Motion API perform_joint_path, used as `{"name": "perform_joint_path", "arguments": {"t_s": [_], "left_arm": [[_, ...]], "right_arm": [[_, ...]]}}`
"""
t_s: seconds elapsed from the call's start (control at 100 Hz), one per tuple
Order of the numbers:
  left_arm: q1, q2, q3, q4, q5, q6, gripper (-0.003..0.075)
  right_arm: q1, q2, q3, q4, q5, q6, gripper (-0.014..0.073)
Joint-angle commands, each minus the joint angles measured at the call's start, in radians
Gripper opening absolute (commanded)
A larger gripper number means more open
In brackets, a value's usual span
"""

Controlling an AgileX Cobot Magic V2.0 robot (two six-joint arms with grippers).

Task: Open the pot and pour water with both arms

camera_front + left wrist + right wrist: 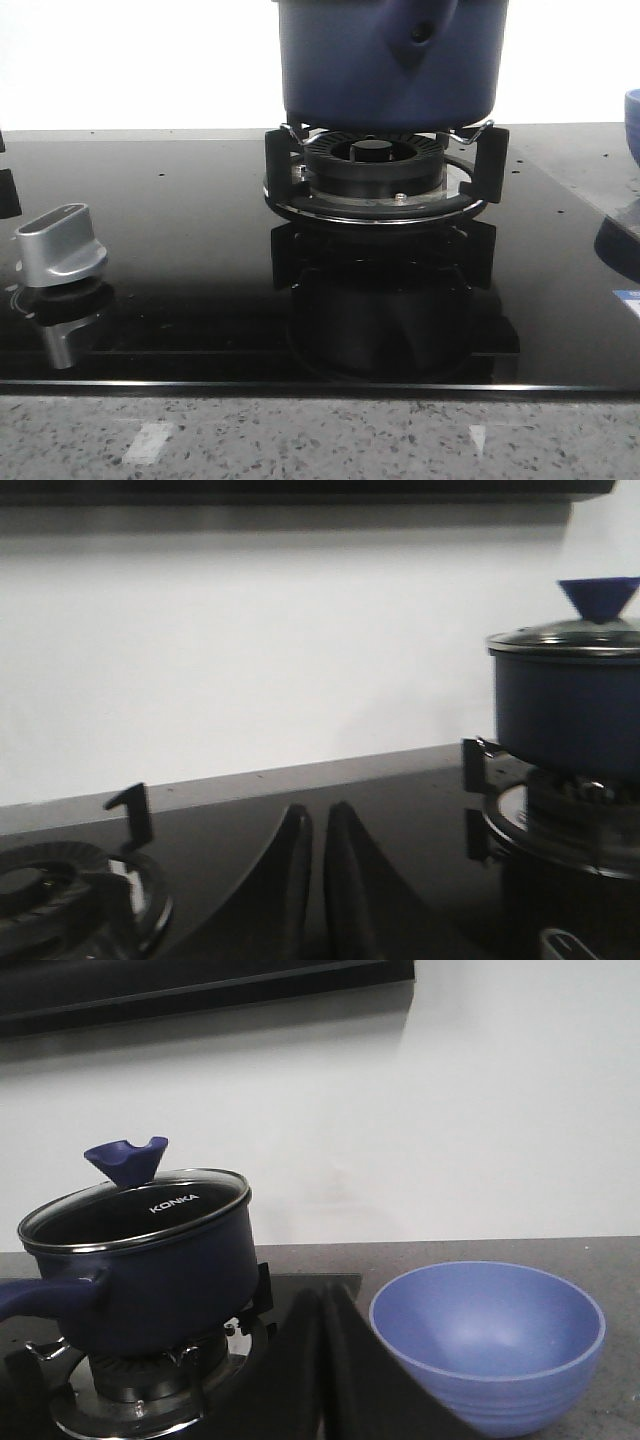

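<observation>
Speckled counter (320,440) is running along the near edge of the black glass hob (180,290). Farther back, the pot (390,60) is sitting on the burner (375,175) with its lid (135,1205) on. Both the left gripper (318,880) and the right gripper (320,1360) are resting with fingers nearly together, holding nothing, the right one just beside a blue bowl (490,1345).

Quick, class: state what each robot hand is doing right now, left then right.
Left hand: shut, fingers together, holding nothing, away from the pot.
Right hand: shut, empty, between the pot and the blue bowl.
</observation>
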Motion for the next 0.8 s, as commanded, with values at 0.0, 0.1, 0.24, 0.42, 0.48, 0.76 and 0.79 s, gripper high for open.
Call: {"name": "perform_joint_path", "arguments": {"t_s": [0.0, 0.1, 0.24, 0.42, 0.48, 0.76, 0.79], "left_arm": [[0.000, 0.006, 0.030, -0.231, -0.035, 0.210, -0.0020], [0.000, -0.004, 0.030, -0.303, 0.026, 0.364, -0.0020], [0.000, -0.049, 0.030, -0.425, 0.209, 0.430, -0.0020], [0.010, -0.131, 0.030, -0.440, 0.384, 0.453, -0.0020], [0.030, -0.161, 0.030, -0.453, 0.445, 0.453, -0.0020], [0.123, -0.239, 0.032, -0.557, 0.634, 0.450, -0.0020], [0.129, -0.239, 0.032, -0.568, 0.635, 0.448, -0.0020]], "right_arm": [[0.005, 0.010, -0.023, 0.004, -0.084, -0.011, -0.0070], [0.005, 0.010, -0.023, 0.004, -0.084, -0.011, -0.0070], [0.005, 0.010, -0.023, 0.004, -0.084, -0.011, -0.0070], [0.005, 0.010, -0.023, 0.004, -0.084, -0.011, -0.0070], [0.005, 0.010, -0.023, 0.004, -0.084, -0.011, -0.0070], [0.005, 0.010, -0.023, 0.004, -0.084, -0.011, -0.0070], [0.005, 0.010, -0.023, 0.004, -0.084, -0.011, -0.0069]]}}
